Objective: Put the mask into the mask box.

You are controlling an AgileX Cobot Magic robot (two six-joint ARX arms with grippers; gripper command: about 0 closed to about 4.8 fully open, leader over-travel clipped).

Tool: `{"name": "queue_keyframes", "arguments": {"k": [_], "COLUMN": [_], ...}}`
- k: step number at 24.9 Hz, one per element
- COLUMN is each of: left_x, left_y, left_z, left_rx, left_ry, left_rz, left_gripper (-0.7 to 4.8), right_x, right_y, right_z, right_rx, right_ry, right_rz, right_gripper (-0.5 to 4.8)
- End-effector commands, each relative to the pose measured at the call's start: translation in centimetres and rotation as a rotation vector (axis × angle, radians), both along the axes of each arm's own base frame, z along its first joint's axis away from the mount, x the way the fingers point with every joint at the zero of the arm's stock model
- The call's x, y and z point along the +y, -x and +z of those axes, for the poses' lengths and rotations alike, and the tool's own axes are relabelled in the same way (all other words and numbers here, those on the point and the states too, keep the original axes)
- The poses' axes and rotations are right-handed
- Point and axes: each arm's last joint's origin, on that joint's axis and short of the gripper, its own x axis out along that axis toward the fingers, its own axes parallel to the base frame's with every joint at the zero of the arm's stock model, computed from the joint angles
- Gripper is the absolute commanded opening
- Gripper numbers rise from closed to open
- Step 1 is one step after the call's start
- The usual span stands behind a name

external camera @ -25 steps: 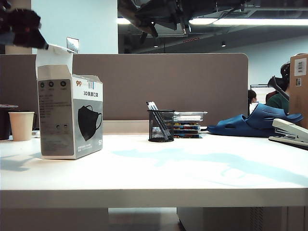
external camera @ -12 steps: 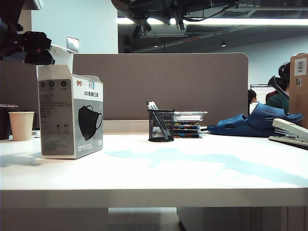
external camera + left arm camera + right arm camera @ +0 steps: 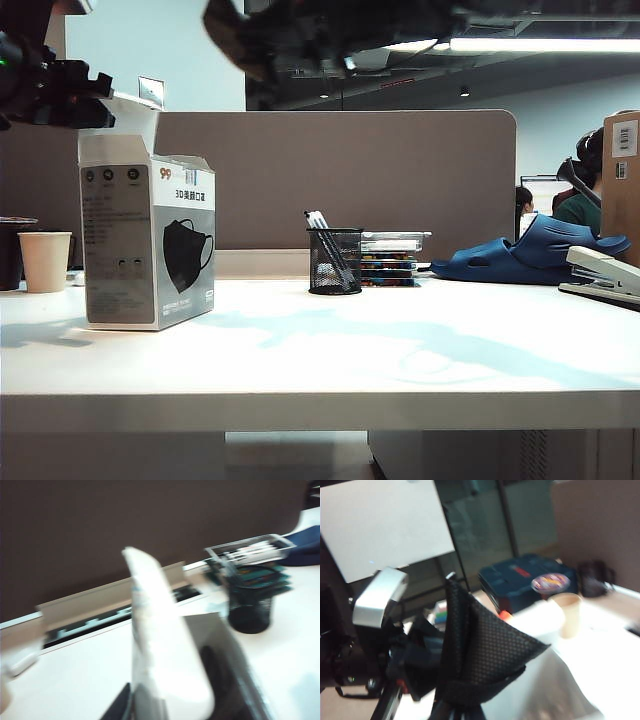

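Hands (image 3: 95, 98) (image 3: 457, 707): two; mask (image 3: 480, 652), one.

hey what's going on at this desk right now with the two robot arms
The left gripper is closing on the raised top flap of the mask box, which stands on the left of the white table, to keep it open. The right gripper, blurred up high near the middle in the exterior view, is shut on the black mask. The mask is not in the box yet.
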Motion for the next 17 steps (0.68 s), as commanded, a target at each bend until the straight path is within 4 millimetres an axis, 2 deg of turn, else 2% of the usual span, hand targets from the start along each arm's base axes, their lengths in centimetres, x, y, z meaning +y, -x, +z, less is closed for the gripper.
{"name": "queue_keyframes", "arguments": {"k": [1, 7, 10, 17], "left_x": [-0.2, -0.3, -0.4, -0.7], "left_y": [0.1, 0.1, 0.2, 0.4], "left_z": [0.3, 0.2, 0.1, 0.2], "left_rx": [-0.016, 0.004, 0.008, 0.053], "left_ry": [0.008, 0.011, 0.017, 0.118], "left_rz": [-0.065, -0.118, -0.177, -0.264], "left_gripper": [0.52, 0.51, -0.09, -0.06], "right_x": [1.4, 3.2, 3.5, 3.8], "right_y": [0.2, -0.2, -0.5, -1.1], "right_z": [-0.2, -2.3, -3.0, -4.5], "right_rx": [-0.092, -0.097, -0.12, -0.128], "right_ry": [-0.067, -0.088, -0.111, -0.127], "right_rz": [0.002, -0.036, -0.051, -0.095], "right_gripper": [-0.08, -0.08, -0.08, -0.08]}}
